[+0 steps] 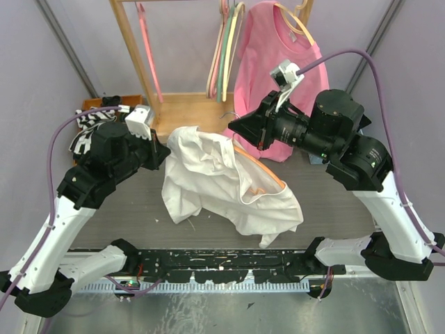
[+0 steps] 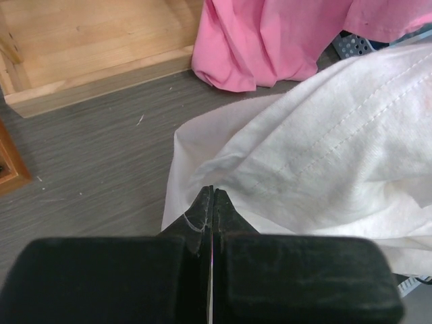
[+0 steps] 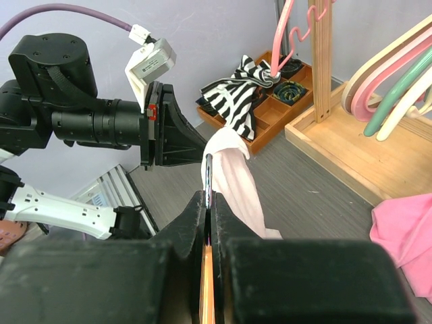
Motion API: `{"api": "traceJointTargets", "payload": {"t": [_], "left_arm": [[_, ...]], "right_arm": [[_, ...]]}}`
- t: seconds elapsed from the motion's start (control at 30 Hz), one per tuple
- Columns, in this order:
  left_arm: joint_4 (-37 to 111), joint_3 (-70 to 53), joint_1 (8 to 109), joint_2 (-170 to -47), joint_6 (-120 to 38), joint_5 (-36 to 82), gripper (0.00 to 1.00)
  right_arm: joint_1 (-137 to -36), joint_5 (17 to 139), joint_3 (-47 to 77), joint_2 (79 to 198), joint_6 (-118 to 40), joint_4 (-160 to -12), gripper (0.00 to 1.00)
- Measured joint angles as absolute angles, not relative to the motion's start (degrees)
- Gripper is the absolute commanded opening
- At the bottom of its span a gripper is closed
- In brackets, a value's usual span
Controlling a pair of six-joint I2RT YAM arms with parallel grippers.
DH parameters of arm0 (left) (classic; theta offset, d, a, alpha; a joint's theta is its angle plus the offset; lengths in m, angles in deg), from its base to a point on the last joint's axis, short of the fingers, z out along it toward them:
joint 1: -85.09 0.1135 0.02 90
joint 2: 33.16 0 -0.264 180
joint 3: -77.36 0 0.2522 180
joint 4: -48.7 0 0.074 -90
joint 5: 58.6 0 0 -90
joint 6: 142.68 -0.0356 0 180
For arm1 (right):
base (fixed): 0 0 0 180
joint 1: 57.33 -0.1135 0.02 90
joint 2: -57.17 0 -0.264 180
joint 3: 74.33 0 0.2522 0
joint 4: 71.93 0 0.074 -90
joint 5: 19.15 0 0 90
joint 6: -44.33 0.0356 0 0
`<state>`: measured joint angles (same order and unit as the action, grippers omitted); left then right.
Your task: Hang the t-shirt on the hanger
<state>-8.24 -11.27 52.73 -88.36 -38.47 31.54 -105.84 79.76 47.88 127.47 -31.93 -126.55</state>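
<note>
The white t-shirt (image 1: 222,181) hangs crumpled over the middle of the table, draped on the orange hanger (image 1: 263,167), of which only one curved shoulder shows. My left gripper (image 1: 165,152) is shut on the shirt's upper left edge; in the left wrist view its closed tips (image 2: 212,196) press into the white cloth (image 2: 324,155). My right gripper (image 1: 231,126) is shut on the hanger at the neck. In the right wrist view the orange hanger (image 3: 207,283) runs between its fingertips (image 3: 208,199), the silver hook (image 3: 208,172) sticks out past them, and the shirt (image 3: 236,182) hangs beyond.
A pink t-shirt (image 1: 268,62) hangs on a pale hanger on the wooden rack (image 1: 188,111) at the back, beside pink and green hangers (image 1: 222,56). A striped cloth (image 1: 87,129) lies on an orange tray at the far left. The pink shirt's hem (image 2: 270,40) is near the white one.
</note>
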Motion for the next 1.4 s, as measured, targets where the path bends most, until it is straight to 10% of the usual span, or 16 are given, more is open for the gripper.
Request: {"api": "traceJointTargets", "payload": {"t": [0.4, 0.57, 0.8, 1.2, 1.4], "left_arm": [[-12.0, -15.9, 52.7, -87.3, -38.5, 31.9, 0.00], [-13.5, -19.2, 52.8, -87.2, -38.2, 28.5, 0.41], [-14.5, -19.3, 52.8, -88.7, -35.8, 24.0, 0.65], [-15.3, -21.1, 52.8, -94.3, -33.5, 23.5, 0.65], [-15.5, -21.2, 52.7, -95.4, -30.9, 24.7, 0.46]], "right_arm": [[-105.8, 79.7, 47.2, 125.8, -31.9, -126.6, 0.01], [-105.8, 79.7, 47.2, 125.6, -31.9, -126.6, 0.01], [-105.8, 79.7, 47.2, 125.7, -31.9, -126.6, 0.01], [-105.8, 79.8, 47.2, 127.1, -31.9, -126.5, 0.01], [-105.8, 80.2, 47.1, 127.3, -31.8, -126.2, 0.01]]}}
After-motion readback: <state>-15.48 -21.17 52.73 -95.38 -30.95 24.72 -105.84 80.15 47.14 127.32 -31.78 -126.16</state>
